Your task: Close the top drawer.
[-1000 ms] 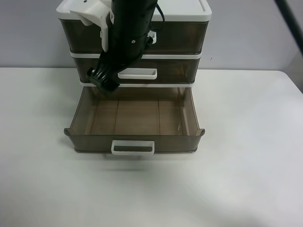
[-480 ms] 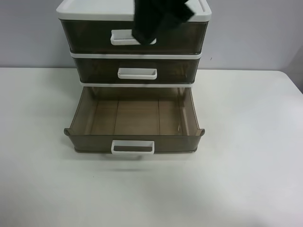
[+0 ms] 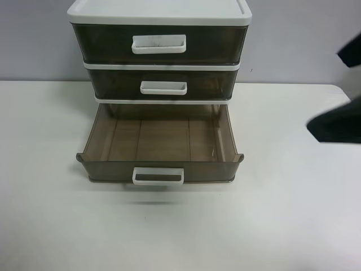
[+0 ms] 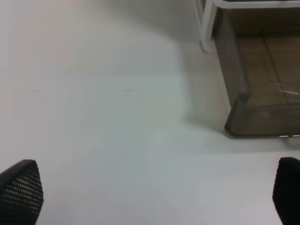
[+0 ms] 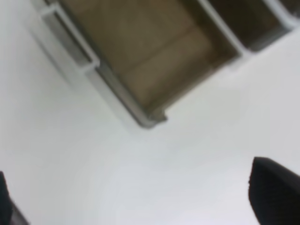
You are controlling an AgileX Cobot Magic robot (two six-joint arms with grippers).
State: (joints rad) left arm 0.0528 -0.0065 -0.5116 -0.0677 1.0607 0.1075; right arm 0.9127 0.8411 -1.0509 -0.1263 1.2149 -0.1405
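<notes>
The top drawer (image 3: 214,44) is smoky brown with a wide white handle (image 3: 158,44) that has grey scuffs. It sits flush in the white-framed cabinet (image 3: 159,10), as does the middle drawer (image 3: 163,86). A blurred black arm (image 3: 335,121) is at the exterior high view's right edge, well clear of the cabinet. My right gripper (image 5: 140,206) is open and empty above the table, with the bottom drawer's corner (image 5: 152,117) in view. My left gripper (image 4: 152,197) is open and empty, off to the side of the cabinet.
The bottom drawer (image 3: 161,144) is pulled far out over the white table (image 3: 169,231) and is empty; its white handle (image 3: 158,176) faces the front. Its front corner shows in the left wrist view (image 4: 243,112). A grey wall stands behind the cabinet.
The black arm that covered the top drawer's front has swung away to the exterior high view's right edge. The top drawer's handle now shows. The drawers have not visibly moved.
</notes>
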